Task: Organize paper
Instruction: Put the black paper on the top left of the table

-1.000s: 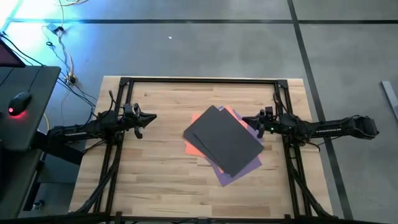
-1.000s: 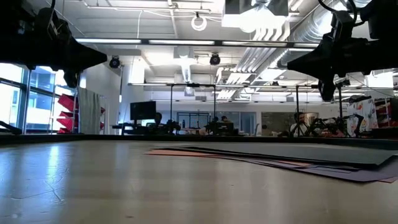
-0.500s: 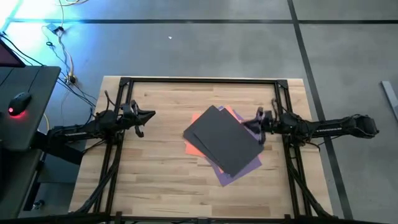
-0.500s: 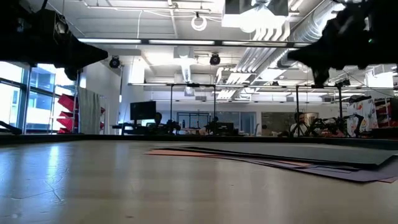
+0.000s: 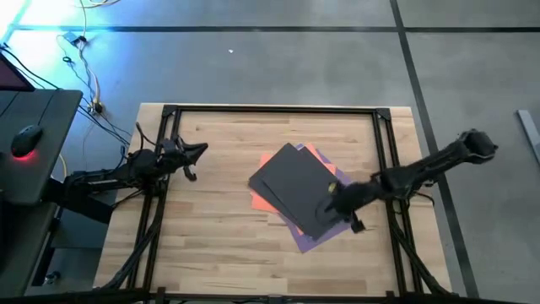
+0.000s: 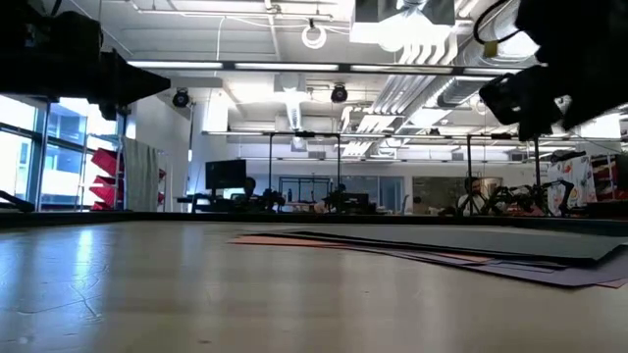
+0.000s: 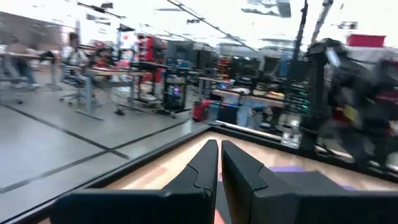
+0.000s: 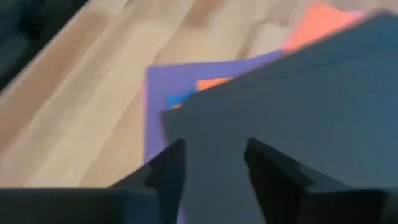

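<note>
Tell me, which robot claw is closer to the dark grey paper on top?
The right claw. It is open over the dark grey paper, at the pile's right edge. The left claw is shut and sits off to the pile's left, above bare table.

Loose skewed stack of paper (image 5: 304, 197) lying flat on the wooden table, right of centre, nearer its right edge, dark grey sheet (image 5: 302, 190) on top, turned diagonally, orange sheet (image 5: 260, 201) and purple sheet (image 5: 325, 233) fanning out beneath, blue sliver (image 8: 179, 99) showing between.
</note>
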Action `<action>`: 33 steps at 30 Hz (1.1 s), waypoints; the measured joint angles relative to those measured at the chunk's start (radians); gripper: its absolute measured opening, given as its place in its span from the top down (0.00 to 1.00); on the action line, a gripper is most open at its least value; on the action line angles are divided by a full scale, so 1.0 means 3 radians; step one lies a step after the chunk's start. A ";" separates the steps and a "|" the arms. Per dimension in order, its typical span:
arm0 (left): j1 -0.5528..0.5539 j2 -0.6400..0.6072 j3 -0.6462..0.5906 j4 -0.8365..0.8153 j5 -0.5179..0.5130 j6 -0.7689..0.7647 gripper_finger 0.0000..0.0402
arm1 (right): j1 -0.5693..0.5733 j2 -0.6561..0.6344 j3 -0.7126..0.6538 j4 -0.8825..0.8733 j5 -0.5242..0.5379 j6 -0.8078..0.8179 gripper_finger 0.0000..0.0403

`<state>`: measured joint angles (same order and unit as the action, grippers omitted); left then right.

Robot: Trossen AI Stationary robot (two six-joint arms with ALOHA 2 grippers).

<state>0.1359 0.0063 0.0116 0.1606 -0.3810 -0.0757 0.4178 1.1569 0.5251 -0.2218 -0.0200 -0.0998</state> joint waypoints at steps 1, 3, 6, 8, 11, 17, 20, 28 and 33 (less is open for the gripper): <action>0.0009 0.0000 0.0000 0.0043 -0.0008 0.0010 1.00 | 0.0107 0.0145 -0.0005 0.0042 0.0145 -0.0062 0.50; 0.0038 0.0000 0.0000 0.0163 -0.0044 0.0076 1.00 | 0.0280 0.0430 -0.0013 0.0199 0.0396 -0.0166 0.45; 0.0103 0.0000 0.0001 0.0326 -0.0111 0.0124 1.00 | 0.0471 0.0797 -0.0011 0.0611 0.0610 -0.0216 0.44; 0.0144 0.0000 0.0001 0.0336 -0.0117 0.0121 1.00 | 0.0556 0.1020 -0.0011 0.0783 0.0711 -0.0220 0.46; 0.0203 0.0001 0.0001 0.0335 -0.0117 0.0130 1.00 | 0.0626 0.1298 -0.0011 0.1031 0.0885 -0.0206 0.49; 0.0253 0.0101 0.0001 0.0337 0.0017 0.0082 1.00 | 0.0646 0.1722 0.0002 0.1611 0.1284 -0.0121 0.56; 0.0253 0.0250 0.0001 0.0357 0.0121 -0.0021 1.00 | 0.0613 0.1860 0.0001 0.1795 0.1488 -0.0101 0.62; 0.0193 0.0882 0.0001 0.0710 0.0555 -0.0259 1.00 | 0.0314 0.1983 -0.0001 0.1847 0.1634 0.0220 0.88; 0.0024 0.1397 0.0003 0.1149 0.0625 -0.0291 1.00 | 0.0157 0.1994 0.0110 0.1962 0.1085 0.0246 0.99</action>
<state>0.1431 0.4255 0.0124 0.5054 -0.1936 -0.1631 0.4651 1.7551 0.5580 0.3669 0.3056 -0.0261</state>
